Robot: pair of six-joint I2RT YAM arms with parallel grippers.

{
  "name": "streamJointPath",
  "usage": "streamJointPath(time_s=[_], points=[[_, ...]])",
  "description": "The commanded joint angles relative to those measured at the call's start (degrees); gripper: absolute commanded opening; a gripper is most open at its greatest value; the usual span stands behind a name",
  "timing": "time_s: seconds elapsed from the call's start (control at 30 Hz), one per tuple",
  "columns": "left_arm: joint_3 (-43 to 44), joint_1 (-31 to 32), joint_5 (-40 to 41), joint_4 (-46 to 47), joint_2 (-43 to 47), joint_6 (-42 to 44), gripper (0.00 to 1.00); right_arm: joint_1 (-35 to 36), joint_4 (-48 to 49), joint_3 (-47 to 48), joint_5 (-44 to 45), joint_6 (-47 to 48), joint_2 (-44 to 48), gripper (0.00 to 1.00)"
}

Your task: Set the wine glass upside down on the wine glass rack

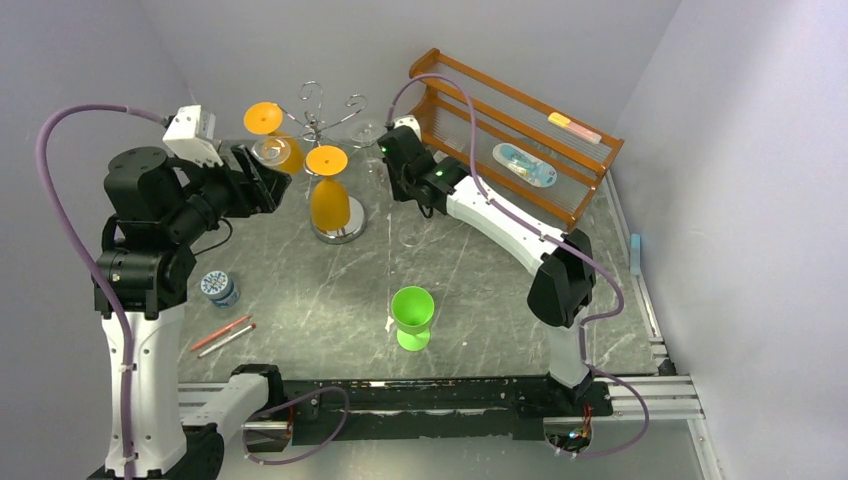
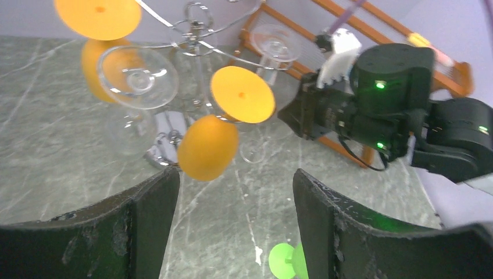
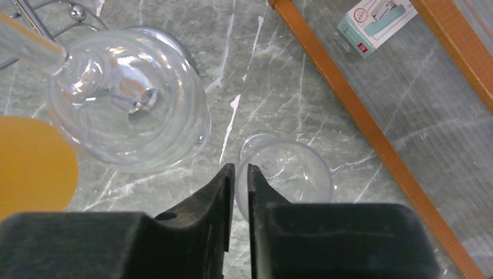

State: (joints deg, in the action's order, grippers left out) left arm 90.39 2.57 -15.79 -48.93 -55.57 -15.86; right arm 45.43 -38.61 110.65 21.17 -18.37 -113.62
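The silver wire rack (image 1: 318, 118) stands at the back centre on its round mirrored base (image 1: 340, 232). Two orange glasses (image 1: 330, 200) and two clear wine glasses hang from it upside down. One clear glass (image 3: 128, 110) hangs just left of my right gripper (image 3: 238, 168), whose jaws are shut with nothing between them. Its foot also shows in the top view (image 1: 365, 130). The other clear glass (image 2: 138, 78) hangs in front of my left gripper (image 2: 235, 192), which is open and empty. Another clear glass (image 3: 285, 168) stands upright on the table below my right gripper (image 1: 378, 152).
A brown wooden two-tier shelf (image 1: 520, 130) stands at the back right with a small box (image 1: 523, 165) on it. A green glass (image 1: 412, 317) stands on the table in front. A small tin (image 1: 217, 286) and two pens (image 1: 222, 335) lie at the left.
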Motion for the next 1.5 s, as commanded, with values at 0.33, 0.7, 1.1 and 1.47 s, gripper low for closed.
streamJointPath(time_s=[0.33, 0.7, 1.1, 1.47], points=[[-7.8, 0.7, -31.0, 26.2, -1.5, -23.9, 0.73, -1.3, 1.2, -9.8, -1.5, 0.8, 14.3, 0.0], [-8.8, 19.5, -14.7, 38.4, -9.3, -38.5, 0.72, -1.4, 15.1, -29.6, 5.4, -7.8, 40.2, 0.0], [-8.6, 42.6, 19.7, 45.9, -17.5, -50.9, 0.68, -1.4, 33.2, -42.3, 9.6, -8.2, 59.0, 0.0], [-12.1, 47.4, 28.2, 55.1, -22.5, -62.5, 0.67, -1.4, 42.8, -49.6, 6.8, -11.5, 70.3, 0.0]])
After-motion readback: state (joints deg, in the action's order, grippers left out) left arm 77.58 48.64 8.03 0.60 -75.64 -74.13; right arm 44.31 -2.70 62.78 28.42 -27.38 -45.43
